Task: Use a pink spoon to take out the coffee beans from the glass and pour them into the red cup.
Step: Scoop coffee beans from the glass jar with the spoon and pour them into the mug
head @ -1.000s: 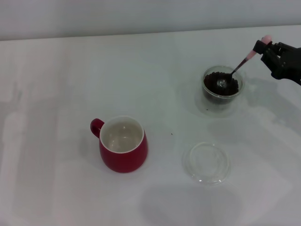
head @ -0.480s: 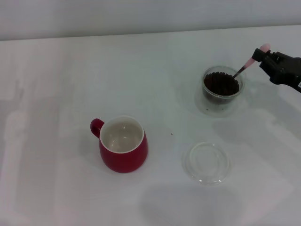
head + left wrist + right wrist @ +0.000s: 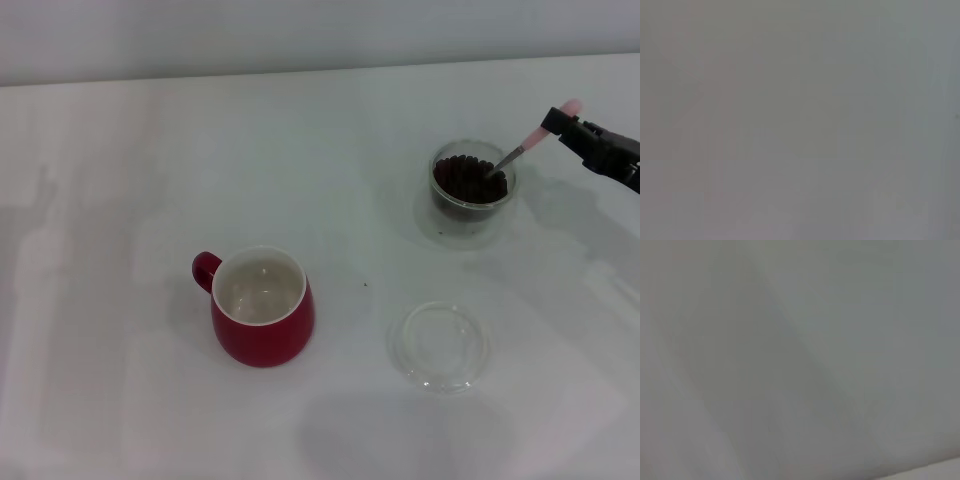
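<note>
Our right hand (image 3: 560,125), cut off at the frame's edge, clasps the pink spoon (image 3: 530,140), its bowl buried among coffee beans (image 3: 468,178) in the glass (image 3: 472,190); the red cup (image 3: 262,305) stands well apart.

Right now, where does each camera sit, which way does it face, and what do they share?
Head view: high, facing down at the table; shows the red cup, the glass, and the right gripper holding the pink spoon.
Left wrist view: plain grey surface only, no arm.
Right wrist view: the same, no fingers.
Shared: nothing recognisable between views.
</note>
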You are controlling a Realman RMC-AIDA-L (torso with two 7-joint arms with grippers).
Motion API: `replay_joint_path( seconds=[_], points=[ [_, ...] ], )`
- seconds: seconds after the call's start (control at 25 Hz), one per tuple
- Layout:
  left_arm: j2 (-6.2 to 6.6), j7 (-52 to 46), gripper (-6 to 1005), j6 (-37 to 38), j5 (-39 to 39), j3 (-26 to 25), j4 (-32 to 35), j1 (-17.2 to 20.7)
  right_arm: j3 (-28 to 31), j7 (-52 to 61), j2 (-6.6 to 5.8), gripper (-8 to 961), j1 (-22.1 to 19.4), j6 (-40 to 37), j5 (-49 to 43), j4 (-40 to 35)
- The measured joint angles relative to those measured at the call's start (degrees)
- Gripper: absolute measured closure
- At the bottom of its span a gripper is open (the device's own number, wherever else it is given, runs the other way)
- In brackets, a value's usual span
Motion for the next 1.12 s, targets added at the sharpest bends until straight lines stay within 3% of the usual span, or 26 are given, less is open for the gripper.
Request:
replay_joint_path(
  seconds=[0.24, 0.44, 1.0, 1.12],
  points=[
    [0.09, 0.0, 121, 0.0, 0.0, 0.0, -0.1, -0.5, 0.7, 5.5, 0.3, 811, 0.0, 1.6, 0.3, 0.0],
    [0.09, 0.0, 121, 0.0, 0.0, -0.2, -0.4, -0.7, 3.1, 7.3, 1.24, 811, 0.1, 2.4, 0.4, 0.1],
    [0.26, 0.0, 121, 0.0, -0.1, -0.4, -0.5, -1.4, 3.3, 16.8, 1.28, 810, 0.5, 5.9, 1.0, -0.3],
    [0.26, 0.0, 120, 0.0, -0.1, -0.4, -0.5, -1.7, 3.3, 19.1, 0.8, 810, 0.8, 6.2, 0.9, -0.4]
  ],
)
